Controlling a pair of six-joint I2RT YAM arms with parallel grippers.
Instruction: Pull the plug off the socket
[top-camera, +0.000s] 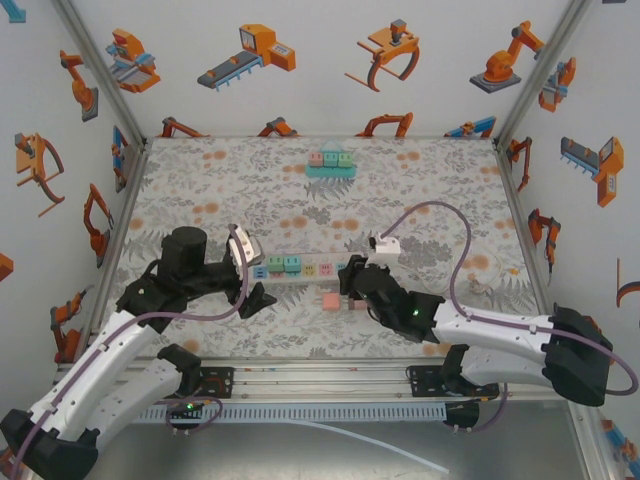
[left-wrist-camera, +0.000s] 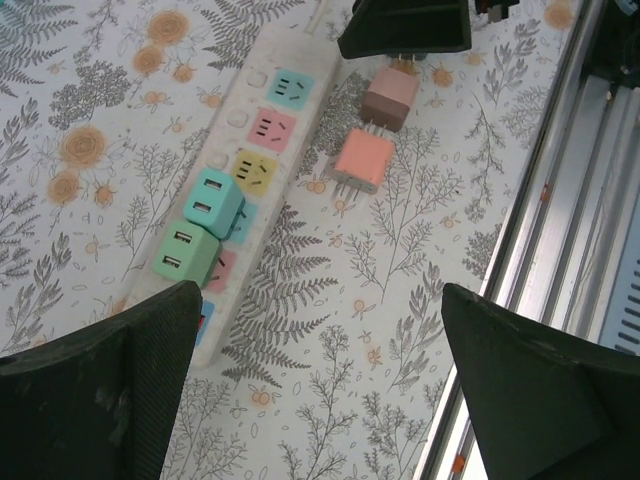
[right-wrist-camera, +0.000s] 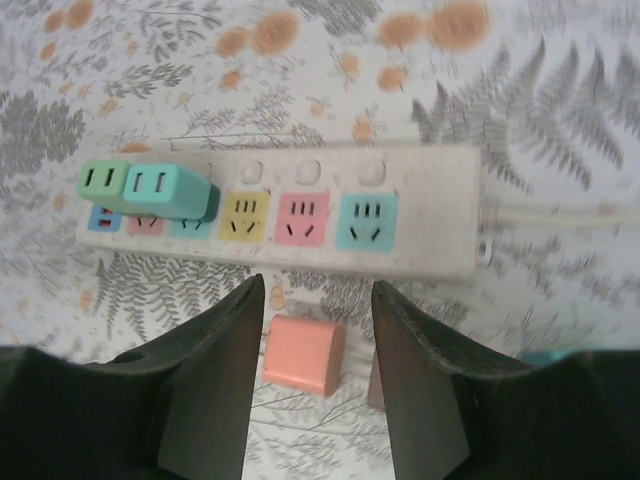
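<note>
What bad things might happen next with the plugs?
The right claw hangs over the loose pink plug and may knock it.
The green plug and teal plug sit close together, so a grab may catch both.
The left claw is open, not holding the power strip; pulling may lift it.

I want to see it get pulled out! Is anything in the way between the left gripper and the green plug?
Nothing visible does. The open left gripper hangs near the green plug, which stands in the power strip beside a teal plug. The loose pink plug and brown plug lie farther along, off that path.
</note>
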